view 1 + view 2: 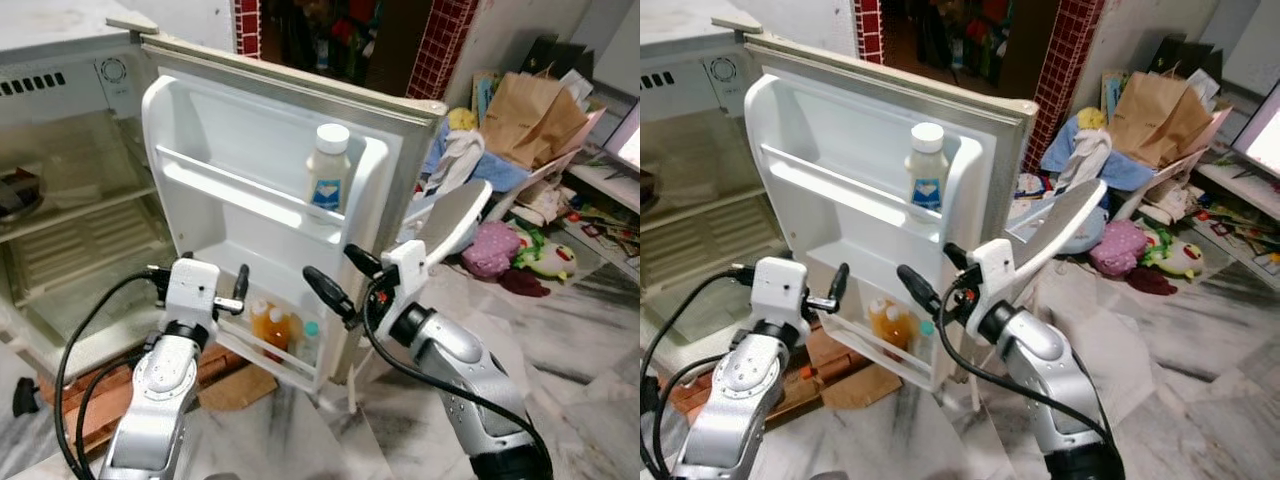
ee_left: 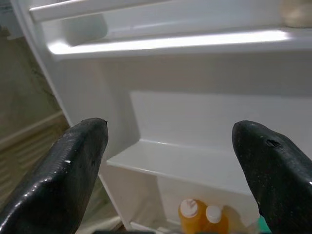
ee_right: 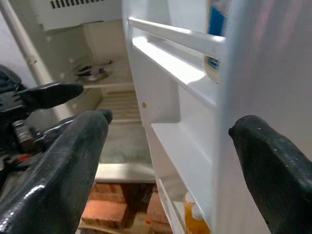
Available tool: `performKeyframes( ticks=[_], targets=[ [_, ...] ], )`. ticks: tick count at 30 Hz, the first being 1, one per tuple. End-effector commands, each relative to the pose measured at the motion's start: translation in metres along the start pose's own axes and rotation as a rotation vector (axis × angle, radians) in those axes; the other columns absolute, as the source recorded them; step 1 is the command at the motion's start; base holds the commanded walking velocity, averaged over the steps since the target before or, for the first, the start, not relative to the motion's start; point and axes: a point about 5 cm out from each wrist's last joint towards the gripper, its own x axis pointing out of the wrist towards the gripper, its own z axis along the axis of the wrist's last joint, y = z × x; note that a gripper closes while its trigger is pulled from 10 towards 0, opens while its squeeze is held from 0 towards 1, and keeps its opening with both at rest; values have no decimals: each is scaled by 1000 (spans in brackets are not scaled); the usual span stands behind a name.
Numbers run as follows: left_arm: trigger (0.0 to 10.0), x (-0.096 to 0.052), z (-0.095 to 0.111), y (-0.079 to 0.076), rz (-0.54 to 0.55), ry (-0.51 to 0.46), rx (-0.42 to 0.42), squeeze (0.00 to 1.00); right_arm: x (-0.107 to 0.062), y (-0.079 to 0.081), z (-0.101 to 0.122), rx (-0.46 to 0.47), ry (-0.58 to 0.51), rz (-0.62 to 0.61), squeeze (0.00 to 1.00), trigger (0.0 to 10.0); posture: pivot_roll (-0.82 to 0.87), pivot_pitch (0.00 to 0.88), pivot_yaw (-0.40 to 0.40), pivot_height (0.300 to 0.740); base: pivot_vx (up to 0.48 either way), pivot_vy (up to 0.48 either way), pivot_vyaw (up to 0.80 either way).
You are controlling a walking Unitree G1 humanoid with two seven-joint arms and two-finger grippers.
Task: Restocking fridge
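- Left gripper point(image 1: 225, 290) and right gripper point(image 1: 338, 278) raised before open fridge door point(image 1: 270, 170), jaws spread, empty.
- White bottle point(image 1: 328, 168) upright on upper door shelf; orange bottles point(image 1: 272, 326) in bottom rack.

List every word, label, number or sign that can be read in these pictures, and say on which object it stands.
No text can be read.
White bottle on the upper door shelf: blue label, print too blurred.
Orange bottles in the bottom door shelf: no legible label.
Fridge dial: marks too small.
Brown paper bag: no print seen.
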Motion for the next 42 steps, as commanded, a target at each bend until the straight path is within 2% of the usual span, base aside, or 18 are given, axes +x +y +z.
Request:
performKeyframes(
  ticks=[1, 6, 11, 15, 17, 19, 23, 26, 32, 36, 38, 41, 42],
  targets=[
    [10000, 3, 7, -8, -26, -27, 5, 0, -2, -2, 7, -17, -12, 13, 0, 10000, 110, 0, -66, 740, 0, -458, 0],
    [10000, 4, 8, -9, -29, -27, 9, 0, -3, -2, 7, -20, -9, 12, 0, 10000, 110, 0, -65, 740, 0, -436, 0],
    [10000, 3, 8, -9, -35, -34, -1, 0, -6, 0, 1, 8, 14, 34, 0, 10000, 109, 0, -62, 740, 0, 0, 0],
    [10000, 2, 8, -8, -26, -29, -2, 0, -12, 7, -7, 6, 73, 158, 0, 10000, 110, 0, -61, 740, 0, 0, 0],
    [10000, 1, 7, -7, -16, -17, -3, 0, -13, 6, -7, -6, 78, 167, 0, 10000, 112, 0, -61, 740, 0, 0, 0],
    [10000, 1, 4, -6, -5, 3, -7, 0, -12, 2, -4, -58, 65, 159, 0, 10000, 113, 0, -61, 740, 0, 0, 800],
    [10000, -2, -11, -2, 42, 121, -62, 0, -5, -14, 4, -107, 28, 39, 0, 10000, 119, 0, -61, 740, 0, 0, 800],
    [10000, -9, -34, -7, -17, 292, -147, 0, 6, -29, 21, -141, -41, -52, 0, 10000, 127, 0, -64, 740, 0, 0, 800],
    [10000, -15, -36, -13, -124, 344, -146, 0, 9, -36, 29, -169, -77, -91, 0, 10000, 139, 0, -67, 740, 0, 0, 797],
    [10000, -17, -39, -16, -160, 397, -134, 0, 13, -49, 33, -167, -93, -185, 0, 10000, 137, 0, -65, 740, 0, 0, 180],
    [10000, -17, -39, -16, -166, 397, -130, 0, 14, -50, 33, -171, -83, -196, 0, 10000, 137, 0, -64, 740, 0, 0, 0],
    [10000, -16, -39, -17, -186, 407, -121, 0, 26, -39, 36, -150, -99, -160, 0, 10000, 137, 0, -61, 740, 0, 0, 0],
    [10000, -16, -39, -18, -195, 410, -117, 0, 33, -31, 38, -129, -108, -125, 0, 10000, 137, 0, -61, 740, 0, 0, 0]
  ],
)
